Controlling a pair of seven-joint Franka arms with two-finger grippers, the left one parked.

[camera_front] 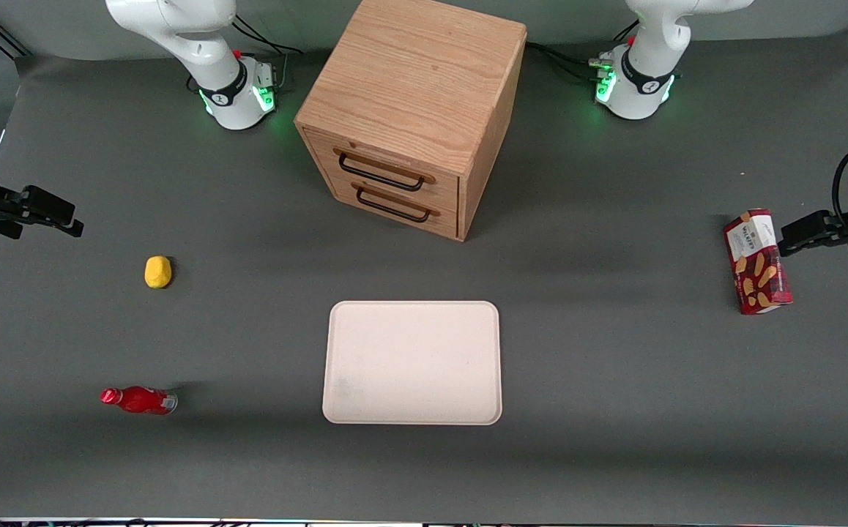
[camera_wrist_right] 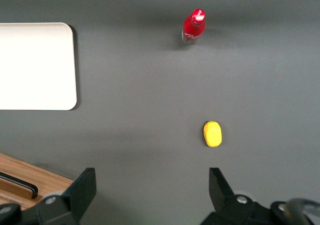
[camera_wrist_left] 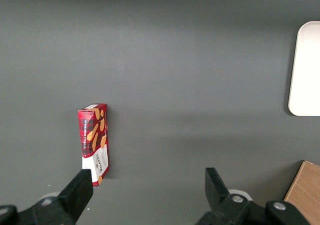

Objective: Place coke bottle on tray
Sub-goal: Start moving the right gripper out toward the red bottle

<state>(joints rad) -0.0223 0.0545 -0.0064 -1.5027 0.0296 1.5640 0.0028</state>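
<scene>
The coke bottle [camera_front: 138, 400] [camera_wrist_right: 193, 27], small and bright red with a red cap and silvery base, stands upright on the grey table. It is apart from the tray [camera_front: 413, 362] [camera_wrist_right: 35, 65], a flat cream-pink rectangle nearer the table's middle with nothing on it. My right gripper [camera_front: 58, 216] [camera_wrist_right: 151, 177] hovers at the working arm's end of the table, farther from the front camera than the bottle. It is open, with nothing between its fingers.
A yellow lump [camera_front: 157, 271] [camera_wrist_right: 212, 134] lies between the gripper and the bottle. A wooden two-drawer cabinet [camera_front: 413, 110], drawers shut, stands farther from the front camera than the tray. A dark-red snack box [camera_front: 757, 261] stands toward the parked arm's end.
</scene>
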